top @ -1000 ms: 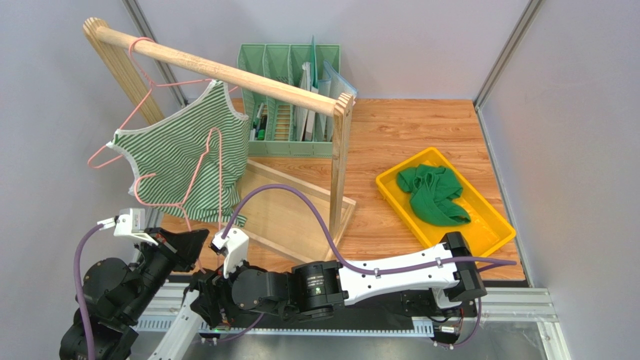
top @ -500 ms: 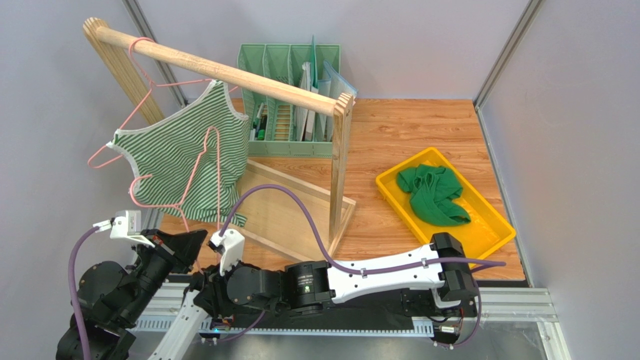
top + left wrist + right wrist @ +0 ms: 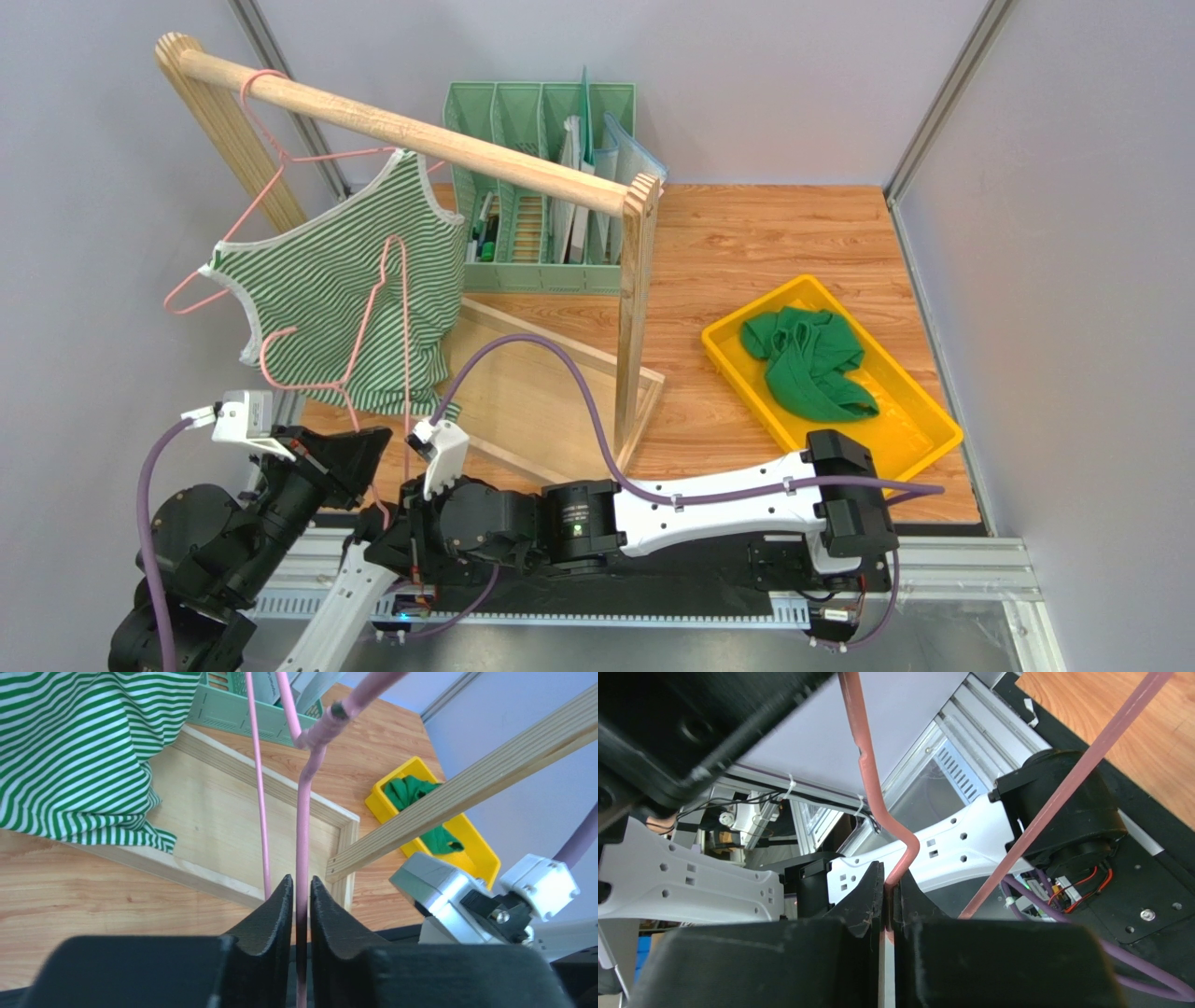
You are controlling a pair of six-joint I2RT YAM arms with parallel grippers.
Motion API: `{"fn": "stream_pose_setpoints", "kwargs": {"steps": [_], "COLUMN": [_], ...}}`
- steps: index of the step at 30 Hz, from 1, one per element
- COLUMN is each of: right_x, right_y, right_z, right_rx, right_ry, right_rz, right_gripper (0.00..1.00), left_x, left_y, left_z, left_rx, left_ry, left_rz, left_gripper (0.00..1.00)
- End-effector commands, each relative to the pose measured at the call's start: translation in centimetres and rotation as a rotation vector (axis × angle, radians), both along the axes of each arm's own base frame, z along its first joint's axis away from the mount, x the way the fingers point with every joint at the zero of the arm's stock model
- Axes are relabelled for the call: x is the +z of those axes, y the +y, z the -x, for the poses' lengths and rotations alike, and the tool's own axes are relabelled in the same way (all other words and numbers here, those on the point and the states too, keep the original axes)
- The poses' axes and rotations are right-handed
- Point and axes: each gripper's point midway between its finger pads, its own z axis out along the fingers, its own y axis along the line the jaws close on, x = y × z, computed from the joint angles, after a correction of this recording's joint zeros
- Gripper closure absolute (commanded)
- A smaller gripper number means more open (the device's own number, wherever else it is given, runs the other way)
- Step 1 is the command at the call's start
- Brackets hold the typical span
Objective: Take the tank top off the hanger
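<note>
**Both Grippers on the Pink Hanger, Top Not Off Yet**

Hanging up by the wooden rail [image 3: 449, 137], spread wide, striped green and white: the tank top [image 3: 344, 287]. Not off yet. Looks draped over pink wire, with one strap right up near the rail.

Loosening on the thin wire of the lower hanger [image 3: 303, 833]: the left gripper [image 3: 300, 882]. Clenched on a bend of what looks like the same pink wire, low down by the arm bases: the right gripper [image 3: 887, 882]. Probably held this way to pass the empty hanger from the left gripper to the right. Two grips, likely only for a moment. Hard to tell the carrying wire from the other.

Counting now.

- Tank tops: one.
- Pink hangers: looks like two, the lower hanger in front of the stripes and an upper hanger [image 3: 250, 81] hooked over the rail. Hard to be sure with so many crossing wires.
- Rails: one.
- Grippers: two, one gripping, one loosening.
- Yellow trays [image 3: 905, 406]: one, well apart on the right of the bench [image 3: 786, 252], maybe waiting there for clothes.
- Green cloths [image 3: 811, 361] in that tray: one, crumpled.
- Green racks [image 3: 533, 276] behind the rail: one, with papers or folders standing inside.
</note>
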Motion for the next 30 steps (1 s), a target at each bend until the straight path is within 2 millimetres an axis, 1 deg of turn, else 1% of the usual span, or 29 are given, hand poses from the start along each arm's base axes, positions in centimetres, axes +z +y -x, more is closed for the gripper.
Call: {"fn": "stream_pose_setpoints", "kwargs": {"steps": [1, 2, 4, 5, 8, 10, 11, 13, 14, 15, 17, 18, 20, 21, 23, 24, 26, 27, 30], "right_x": [5.9, 5.7, 6.0, 6.0, 6.4, 6.1, 6.5, 6.5, 7.0, 6.9, 7.4, 8.1, 8.2, 9.1, 9.7, 10.7, 11.6, 12.4, 13.3], "right_y": [-0.7, -0.8, -1.1, -1.1, -1.4, -1.5, -1.7, -2.0, -2.3, -2.6, -3.3, -3.9, -4.5, -5.2, -5.9, -6.7, -7.7, -8.5, -9.4], "right_z": [0.4, 0.4, 0.2, 0.1, -0.3, -0.7, -0.7, -1.2, -1.5, -2.0, -2.8, -3.5, -4.2, -4.8, -5.5, -6.3, -7.1, -7.7, -9.1], "right_rx": [-0.006, -0.009, -0.026, -0.032, -0.058, -0.074, -0.079, -0.103, -0.115, -0.142, -0.181, -0.213, -0.252, -0.281, -0.311, -0.344, -0.381, -0.413, -0.452], "right_ry": [0.080, 0.088, 0.108, 0.114, 0.134, 0.150, 0.155, 0.156, 0.156, 0.153, 0.152, 0.148, 0.143, 0.141, 0.133, 0.127, 0.113, 0.107, 0.114], "right_rz": [-0.199, -0.202, -0.218, -0.221, -0.235, -0.233, -0.241, -0.242, -0.252, -0.251, -0.257, -0.274, -0.274, -0.294, -0.309, -0.331, -0.348, -0.367, -0.384], "right_gripper": [1.00, 1.00, 1.00, 1.00, 1.00, 1.00, 1.00, 1.00, 1.00, 1.00, 1.00, 1.00, 1.00, 1.00, 1.00, 1.00, 1.00, 1.00, 1.00], "left_x": [1.2, 1.3, 1.5, 1.7, 2.5, 2.9, 3.2, 3.4, 3.7, 3.7, 3.9, 3.9, 4.0, 4.0, 4.0, 4.0, 4.0, 3.9, 3.9], "left_y": [-0.5, -0.5, -0.6, -0.6, -0.6, -0.3, 0.0, 0.7, 1.0, 1.5, 2.0, 2.9, 3.5, 3.8, 4.2, 4.3, 4.4, 4.5, 4.4], "left_z": [-0.2, -0.1, 0.2, 0.4, 1.3, 1.7, 2.1, 2.6, 2.9, 3.0, 3.7, 3.6, 4.1, 4.2, 4.5, 4.5, 4.6, 4.7, 4.6], "left_rx": [-0.044, -0.049, -0.061, -0.066, -0.080, -0.074, -0.066, -0.036, -0.022, 0.004, 0.019, 0.070, 0.094, 0.112, 0.126, 0.134, 0.139, 0.139, 0.136], "left_ry": [-0.067, -0.075, -0.088, -0.101, -0.139, -0.161, -0.179, -0.201, -0.215, -0.223, -0.246, -0.249, -0.270, -0.274, -0.285, -0.287, -0.287, -0.284, -0.279], "left_rz": [-0.028, -0.035, -0.034, -0.034, -0.021, -0.018, -0.016, -0.017, -0.013, -0.014, -0.009, -0.009, -0.001, 0.003, 0.008, 0.009, 0.010, 0.009, 0.012], "left_gripper": [0.71, 0.59, 0.47, 0.39, 0.25, 0.21, 0.19, 0.18, 0.18, 0.18, 0.18, 0.18, 0.18, 0.18, 0.18, 0.18, 0.18, 0.18, 0.18]}}
